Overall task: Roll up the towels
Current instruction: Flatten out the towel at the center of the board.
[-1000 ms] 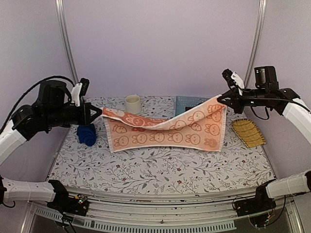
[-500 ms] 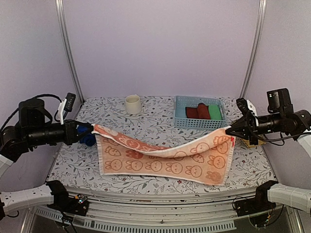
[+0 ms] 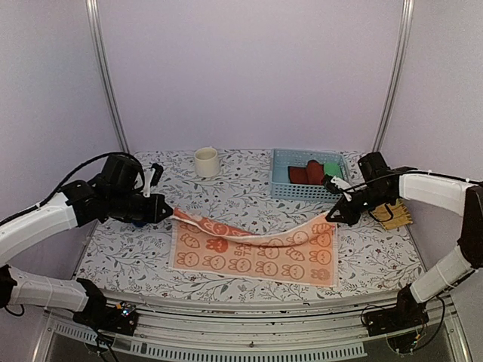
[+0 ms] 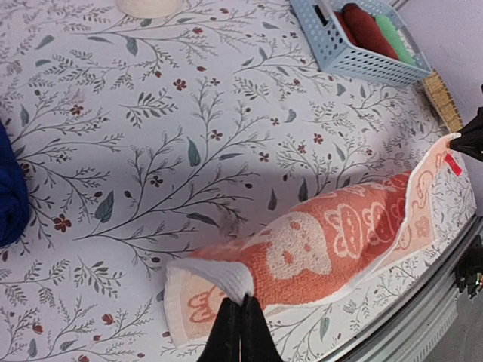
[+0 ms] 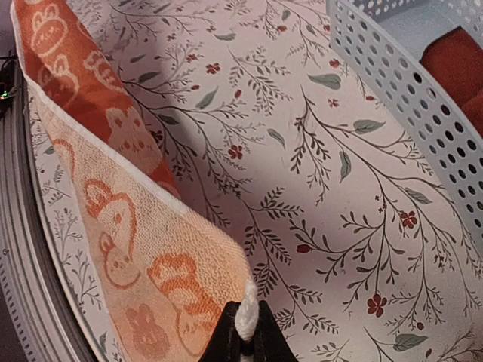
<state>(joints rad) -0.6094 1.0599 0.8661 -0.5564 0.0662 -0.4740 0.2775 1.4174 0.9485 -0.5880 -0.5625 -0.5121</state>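
Note:
The orange towel [image 3: 249,260] with white rabbit prints lies mostly flat near the table's front edge, its far edge still raised and sagging between both grippers. My left gripper [image 3: 167,216] is shut on the towel's far-left corner, and in the left wrist view the white hem folds over its tips [image 4: 241,303]. My right gripper [image 3: 333,219] is shut on the far-right corner, with the white hem pinched between its fingers [image 5: 243,323]. The blue towel [image 4: 9,194] sits rolled at the table's left, mostly hidden behind my left arm in the top view.
A light blue basket [image 3: 281,188] at the back right holds two red rolls [image 3: 311,172] and a green roll [image 3: 332,169]. A cream cup [image 3: 206,161] stands at the back. A yellow woven mat [image 3: 394,215] lies at the right edge.
Both grippers have come down and inward with the orange towel. It hung stretched high between them before; now most of it rests on the table near the front edge.

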